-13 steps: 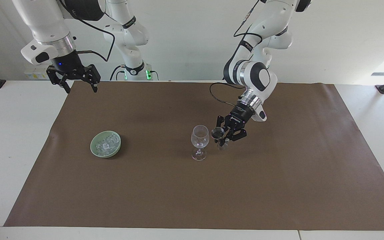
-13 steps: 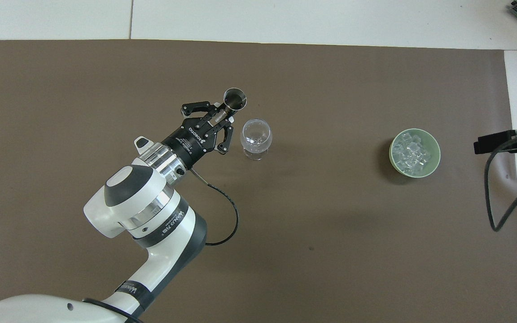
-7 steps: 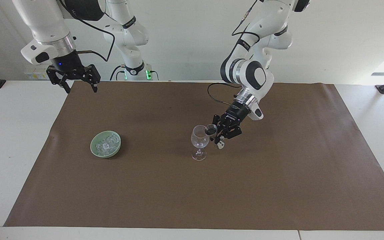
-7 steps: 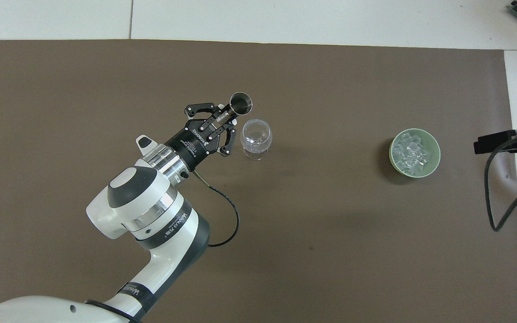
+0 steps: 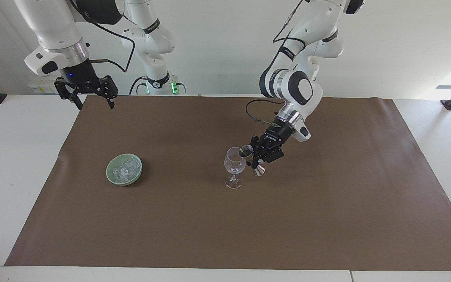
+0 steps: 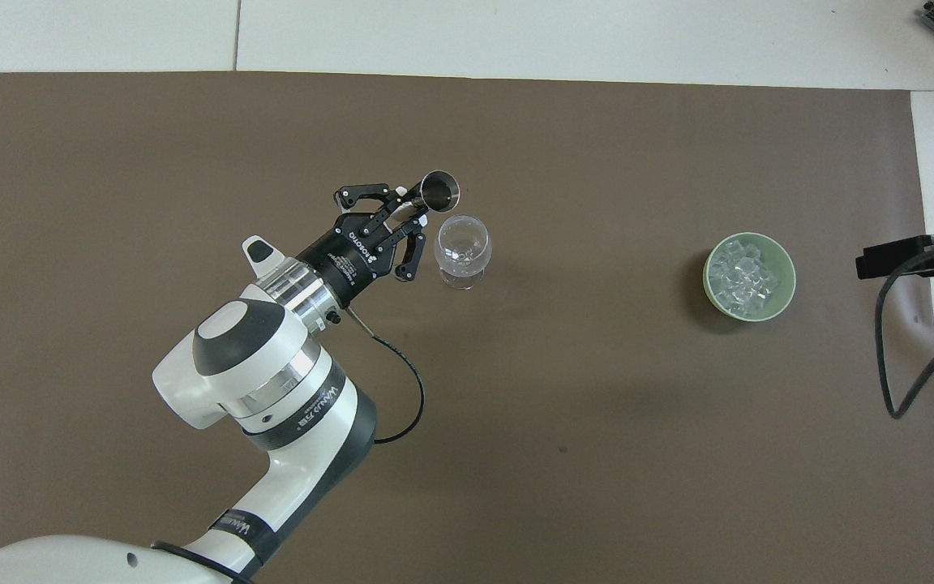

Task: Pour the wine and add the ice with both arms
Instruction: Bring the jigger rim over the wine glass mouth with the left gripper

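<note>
A clear stemmed wine glass [image 5: 234, 161] [image 6: 462, 247] stands upright on the brown mat. My left gripper [image 5: 258, 158] [image 6: 402, 214] is shut on the waist of a small metal jigger [image 5: 246, 150] [image 6: 439, 188]. The jigger is tilted, with its upper mouth at the glass's rim. Its inside looks dark, and the wine itself is hidden. The ice [image 5: 125, 167] [image 6: 747, 272] lies piled in a pale green bowl [image 5: 112, 175] [image 6: 785, 294] toward the right arm's end. My right gripper [image 5: 95, 105] waits open in the air over the mat's side edge, with nothing between its fingers.
The brown mat [image 5: 327, 215] [image 6: 597, 446] covers most of the white table [image 5: 10, 164]. A black cable [image 6: 893, 357] hangs at the right arm's end in the overhead view. The right arm's base [image 5: 156, 74] stands at the robots' edge.
My left gripper has tipped the jigger further beside the wine glass, bringing its mouth to the rim. The right arm has not moved.
</note>
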Robot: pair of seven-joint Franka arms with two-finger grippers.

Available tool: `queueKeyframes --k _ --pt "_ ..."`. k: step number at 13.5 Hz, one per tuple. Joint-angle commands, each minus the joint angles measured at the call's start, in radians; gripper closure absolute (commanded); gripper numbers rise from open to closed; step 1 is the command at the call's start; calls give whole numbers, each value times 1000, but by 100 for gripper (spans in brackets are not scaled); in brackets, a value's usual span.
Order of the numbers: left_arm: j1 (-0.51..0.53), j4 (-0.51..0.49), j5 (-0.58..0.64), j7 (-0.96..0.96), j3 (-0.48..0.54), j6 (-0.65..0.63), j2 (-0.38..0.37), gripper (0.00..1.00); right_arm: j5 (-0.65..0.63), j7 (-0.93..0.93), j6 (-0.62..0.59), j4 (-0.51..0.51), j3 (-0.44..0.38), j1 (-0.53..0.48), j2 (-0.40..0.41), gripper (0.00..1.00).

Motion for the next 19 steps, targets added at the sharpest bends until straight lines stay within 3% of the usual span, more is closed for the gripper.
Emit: queueKeyframes --k 1,16,19 --pt "-17 7 15 42 11 4 -4 100 11 17 -21 14 0 -2 6 0" --pt "-18 -26 75 219 11 -29 -17 100 11 17 -21 14 0 -2 6 0" --pt "-18 -26 154 236 10 -35 -16 100 12 17 -21 14 2 -2 6 0"
